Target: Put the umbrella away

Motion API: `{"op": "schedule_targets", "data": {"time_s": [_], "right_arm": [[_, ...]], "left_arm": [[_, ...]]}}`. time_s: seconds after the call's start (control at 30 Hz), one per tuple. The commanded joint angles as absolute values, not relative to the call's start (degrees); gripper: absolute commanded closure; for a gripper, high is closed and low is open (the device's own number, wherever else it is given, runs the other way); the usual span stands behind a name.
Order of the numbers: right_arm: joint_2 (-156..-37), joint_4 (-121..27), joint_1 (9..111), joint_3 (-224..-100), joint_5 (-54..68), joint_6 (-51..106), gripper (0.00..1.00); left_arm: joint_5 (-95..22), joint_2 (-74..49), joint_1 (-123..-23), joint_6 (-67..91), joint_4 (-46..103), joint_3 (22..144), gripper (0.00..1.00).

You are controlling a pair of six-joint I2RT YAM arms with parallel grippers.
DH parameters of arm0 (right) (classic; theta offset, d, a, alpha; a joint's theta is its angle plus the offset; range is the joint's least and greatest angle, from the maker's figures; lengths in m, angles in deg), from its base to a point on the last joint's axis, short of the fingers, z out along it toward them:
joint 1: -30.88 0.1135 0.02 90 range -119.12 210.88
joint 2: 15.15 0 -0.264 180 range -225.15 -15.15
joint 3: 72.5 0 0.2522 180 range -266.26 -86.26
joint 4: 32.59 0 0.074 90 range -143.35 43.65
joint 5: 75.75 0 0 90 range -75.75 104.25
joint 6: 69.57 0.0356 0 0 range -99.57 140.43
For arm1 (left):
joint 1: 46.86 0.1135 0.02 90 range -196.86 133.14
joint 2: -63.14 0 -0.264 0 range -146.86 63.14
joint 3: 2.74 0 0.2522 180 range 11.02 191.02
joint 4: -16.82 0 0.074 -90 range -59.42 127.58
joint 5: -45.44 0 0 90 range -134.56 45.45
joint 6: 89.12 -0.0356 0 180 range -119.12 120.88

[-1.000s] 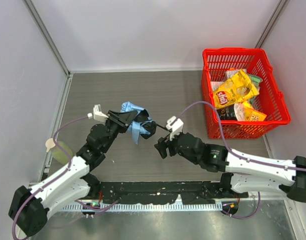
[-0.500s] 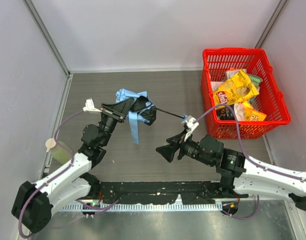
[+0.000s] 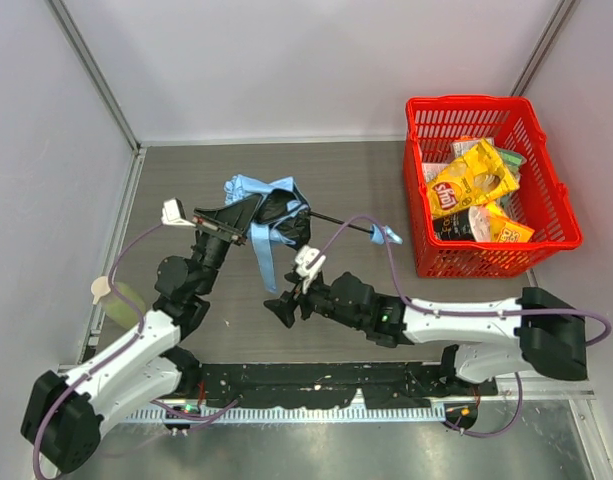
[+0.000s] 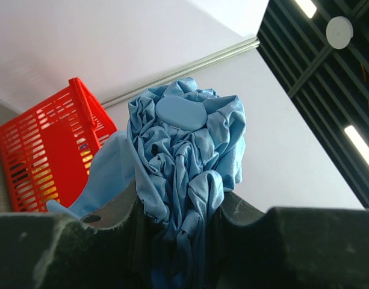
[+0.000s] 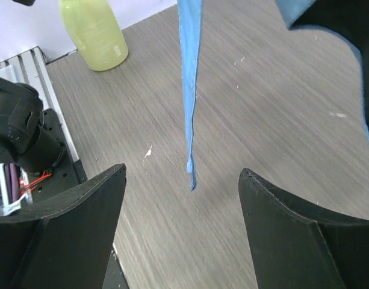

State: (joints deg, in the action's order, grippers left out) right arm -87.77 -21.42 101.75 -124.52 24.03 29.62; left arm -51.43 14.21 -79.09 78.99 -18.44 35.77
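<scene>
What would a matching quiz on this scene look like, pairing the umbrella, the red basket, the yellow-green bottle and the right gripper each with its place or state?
Things:
1. umbrella
2. red basket
3. yellow-green bottle
4. right gripper

Places or states:
A. open, holding nothing
B. standing at the left edge of the table
C. clamped in the left gripper
D. on the right side of the table, snack bags inside

Pairs: 1-C, 2-D, 3-B, 4-A
</scene>
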Motion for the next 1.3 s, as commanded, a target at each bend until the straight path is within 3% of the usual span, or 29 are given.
{"op": "schedule_targets", "data": {"time_s": [0.0, 0.07, 0.13, 0.17, 0.23, 0.27, 0.4, 0.6, 0.83, 0.9, 1.03, 1.17, 1.27], "right_arm": [[-90.5, -7.8, 103.1, -128.3, 30.3, 21.9, 0.21], [-92.2, -6.6, 103.2, -129.9, 28.3, 23.2, 0.26], [-93.7, -6.6, 103.3, -131.6, 29.0, 25.2, 0.48], [-93.8, -7.5, 103.3, -132.4, 29.2, 26.7, 0.70], [-92.7, -12.6, 103.3, -133.6, 27.6, 30.8, 0.92], [-92.2, -14.7, 103.3, -134.2, 25.3, 34.5, 0.99], [-84.7, -23.6, 103.4, -132.8, 9.6, 41.0, 0.99], [-72.1, -24.4, 102.6, -131.4, 1.8, 54.5, 0.99], [-73.0, -1.9, 95.9, -123.3, -9.4, 89.7, 0.99], [-75.9, 13.0, 93.6, -119.4, -12.5, 100.5, 0.99], [-81.8, 29.1, 90.8, -115.4, -15.1, 110.9, 0.99], [-78.9, 13.8, 89.2, -115.5, -14.5, 100.0, 0.97], [-74.6, -26.4, 89.1, -124.3, -7.7, 79.6, 0.96]], "left_arm": [[-51.3, 16.6, -78.9, 80.3, -24.5, 36.9, 1.00], [-51.3, 16.9, -78.9, 79.6, -24.1, 37.1, 1.00], [-51.7, 17.6, -78.9, 78.6, -22.4, 37.7, 1.00], [-51.8, 18.0, -78.9, 77.2, -21.5, 38.1, 1.00], [-52.5, 19.3, -78.9, 75.0, -18.7, 38.9, 1.00], [-52.5, 19.7, -78.9, 72.9, -18.6, 39.0, 1.00], [-52.7, 23.3, -78.8, 65.0, -6.6, 42.7, 1.00], [-54.6, 24.9, -78.8, 62.9, -5.6, 40.9, 1.00], [-56.1, 25.0, -78.8, 61.1, -4.8, 41.7, 1.00], [-56.4, 24.7, -78.8, 59.9, -4.3, 42.7, 1.00], [-55.7, 25.1, -78.8, 57.2, -1.6, 44.7, 1.00], [-55.2, 26.2, -78.8, 54.9, 1.6, 46.0, 1.00], [-54.7, 27.0, -78.9, 52.0, 7.1, 48.0, 1.00]]}}
